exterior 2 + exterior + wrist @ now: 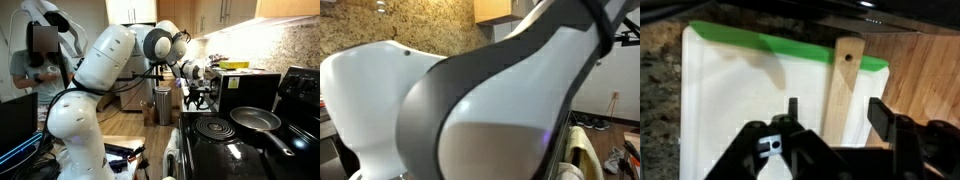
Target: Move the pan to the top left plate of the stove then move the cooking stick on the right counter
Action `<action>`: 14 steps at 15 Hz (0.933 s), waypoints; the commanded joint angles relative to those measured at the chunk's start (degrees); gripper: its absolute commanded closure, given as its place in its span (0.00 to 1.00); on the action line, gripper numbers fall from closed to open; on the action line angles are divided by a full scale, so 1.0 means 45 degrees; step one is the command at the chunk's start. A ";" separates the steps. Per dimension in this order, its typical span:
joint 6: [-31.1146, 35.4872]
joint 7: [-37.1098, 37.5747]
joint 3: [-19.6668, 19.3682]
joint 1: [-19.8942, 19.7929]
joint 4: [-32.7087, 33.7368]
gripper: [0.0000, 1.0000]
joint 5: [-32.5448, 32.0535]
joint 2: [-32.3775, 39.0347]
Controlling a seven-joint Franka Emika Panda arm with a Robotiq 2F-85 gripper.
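End effector (837,125): wrist view, jaws standing spread, straddling the cooking stick (843,90), which is lying on a white, green-edged cutting board (740,100) at frame centre. Exterior view: robot arm (490,100) is blocking nearly everything. Exterior view: pan (255,118) is sitting on the stove (215,155), lower right; which burner, cannot tell. Stick step seemingly in hand; next move is calling for lowering squarely and closing on the handle.

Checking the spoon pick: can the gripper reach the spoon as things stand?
Probably yes. In the wrist view the open gripper hangs over the spoon, whose handle lies on the cutting board, lined up between its jaws. Nothing covers it.
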 commanded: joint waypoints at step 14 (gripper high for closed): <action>0.0311 0.3766 -0.0189 -0.1601 -0.3917 0.00 0.2479 -0.3844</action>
